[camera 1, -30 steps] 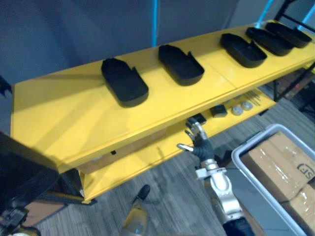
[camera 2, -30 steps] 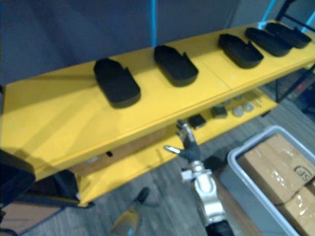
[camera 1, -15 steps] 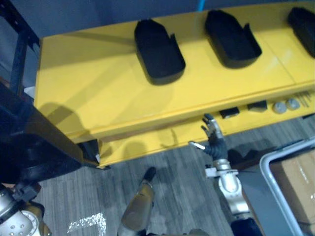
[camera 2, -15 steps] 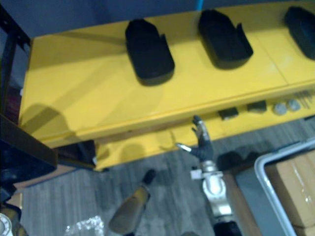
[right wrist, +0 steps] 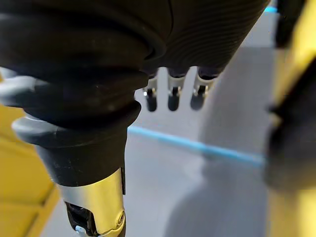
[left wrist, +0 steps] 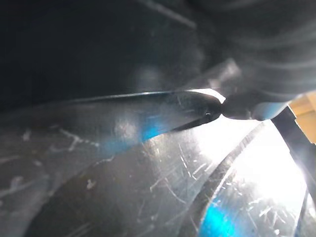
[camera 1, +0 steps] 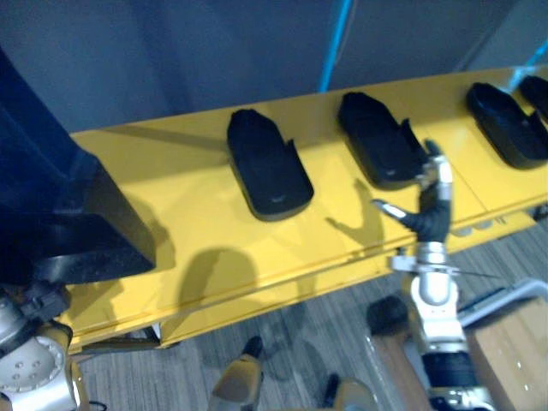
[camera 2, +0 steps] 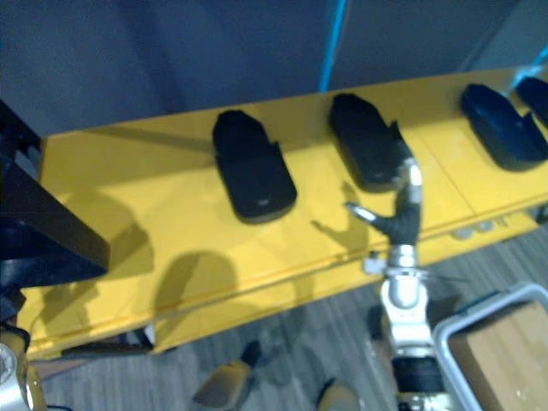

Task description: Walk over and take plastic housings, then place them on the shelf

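Note:
Four black plastic housings [camera 1: 267, 164] [camera 1: 379, 139] [camera 1: 505, 124] lie in a row on the yellow shelf top [camera 1: 197, 214]. My right hand [camera 1: 432, 205] is raised over the shelf's front edge, just in front of the second housing from the left. It is open, fingers straight up and thumb apart, and holds nothing. A large black plastic piece [camera 1: 60, 214] looms close at the left, above my left arm's wrist [camera 1: 26, 368]. Its glossy dark surface [left wrist: 123, 163] lies right against my left hand's ribbed cover [left wrist: 266, 44], and the fingers are hidden.
A dark wall with a blue strip [camera 1: 338, 43] stands behind the shelf. At the lower right a grey bin [camera 2: 479, 308] holds a cardboard box [camera 1: 514, 342]. Grey wood-plank flooring lies below the shelf's front edge.
The camera has shifted, so the shelf sits differently. My right hand rose from below the shelf's edge to above its top, by the second housing from the left. The black piece at left looms larger.

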Tool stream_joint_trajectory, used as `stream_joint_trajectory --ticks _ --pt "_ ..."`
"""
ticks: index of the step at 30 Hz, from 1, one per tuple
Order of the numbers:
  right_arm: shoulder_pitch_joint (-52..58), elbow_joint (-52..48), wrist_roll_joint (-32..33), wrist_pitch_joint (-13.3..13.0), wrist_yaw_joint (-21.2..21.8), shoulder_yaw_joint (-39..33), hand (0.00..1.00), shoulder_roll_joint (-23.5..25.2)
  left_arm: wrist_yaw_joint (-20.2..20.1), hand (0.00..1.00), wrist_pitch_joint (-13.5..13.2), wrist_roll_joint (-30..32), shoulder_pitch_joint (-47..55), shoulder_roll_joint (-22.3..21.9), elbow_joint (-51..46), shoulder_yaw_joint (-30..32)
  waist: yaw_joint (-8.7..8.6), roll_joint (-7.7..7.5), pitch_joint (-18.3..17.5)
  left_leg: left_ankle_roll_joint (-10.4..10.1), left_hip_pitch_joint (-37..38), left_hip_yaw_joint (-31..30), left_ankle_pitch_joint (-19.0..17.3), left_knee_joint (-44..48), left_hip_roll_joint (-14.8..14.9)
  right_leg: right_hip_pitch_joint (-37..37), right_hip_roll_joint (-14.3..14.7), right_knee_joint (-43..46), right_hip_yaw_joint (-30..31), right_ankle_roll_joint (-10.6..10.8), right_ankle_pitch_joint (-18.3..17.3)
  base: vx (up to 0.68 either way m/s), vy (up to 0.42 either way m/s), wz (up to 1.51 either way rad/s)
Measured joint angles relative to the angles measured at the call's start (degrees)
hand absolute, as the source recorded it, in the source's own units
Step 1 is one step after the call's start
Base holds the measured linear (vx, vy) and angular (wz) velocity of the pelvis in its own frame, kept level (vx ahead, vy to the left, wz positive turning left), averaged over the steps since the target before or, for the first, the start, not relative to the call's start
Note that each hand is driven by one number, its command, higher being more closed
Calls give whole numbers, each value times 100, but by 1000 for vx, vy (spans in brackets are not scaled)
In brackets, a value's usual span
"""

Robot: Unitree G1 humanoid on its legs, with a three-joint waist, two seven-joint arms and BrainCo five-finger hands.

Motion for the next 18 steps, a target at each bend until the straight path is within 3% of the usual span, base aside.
stream_joint_trajectory --ticks 1,2,4,6,8,10,12,15,18 --pt "-48 -290 -128 -8 -175 -197 0 -53 -8 100 121 -5 82 -9 -42 0 24 -183 -121 -143 4 -76 -81 41 -70 84 -45 -271 -184 -180 126 102 -483 101" --pt "-148 -366 -279 -99 -337 -336 0 -232 -56 100 200 -5 134 -255 5 -57 -14 -140 -192 -312 -32 -63 -197 162 -40 231 -45 -206 -374 149 434 163 -491 97" --pt "-107 -450 -576 -107 -693 -536 0 -423 -137 100 358 -8 364 -671 -41 -131 -46 132 -318 -339 -77 797 -196 198 465 483 225 -270 -820 -53 355 233 -347 83" --pt "2 -771 -813 -106 -1039 -860 0 -429 -188 100 402 -1 532 -765 -54 -50 -34 357 -442 -481 72 1630 109 -273 884 677 436 -394 -1117 -82 339 192 -299 62" --pt "133 -1142 -975 -109 -1292 -1169 0 -428 -189 100 396 54 578 -765 -124 22 -28 402 -471 -540 367 1960 414 -818 1019 846 501 -558 -1242 -82 339 123 -169 30" --pt "248 -1360 -1181 -114 -1605 -1554 0 -421 -135 100 383 215 638 -759 -150 137 -103 432 -490 -531 571 2108 485 -1091 1066 971 537 -690 -1258 -82 339 86 -59 -1" --pt "483 -1376 -1234 -104 -2040 -2116 0 -327 36 100 430 392 702 -683 23 390 -238 342 -524 -520 597 2272 478 -1114 1041 988 508 -805 -1241 -104 378 67 18 -23" --pt "1174 -1272 -1115 -57 -2622 -3024 0 243 345 100 729 606 763 -495 545 887 -490 176 -611 -457 681 2460 440 -1143 951 1088 436 -1061 -1175 -68 462 65 48 -25" --pt "1686 -712 -1050 -96 -3020 -3418 0 724 462 100 918 671 945 -495 728 1193 -627 107 -666 -406 871 2693 409 -1191 906 1183 387 -1141 -1054 -67 460 51 46 -31"
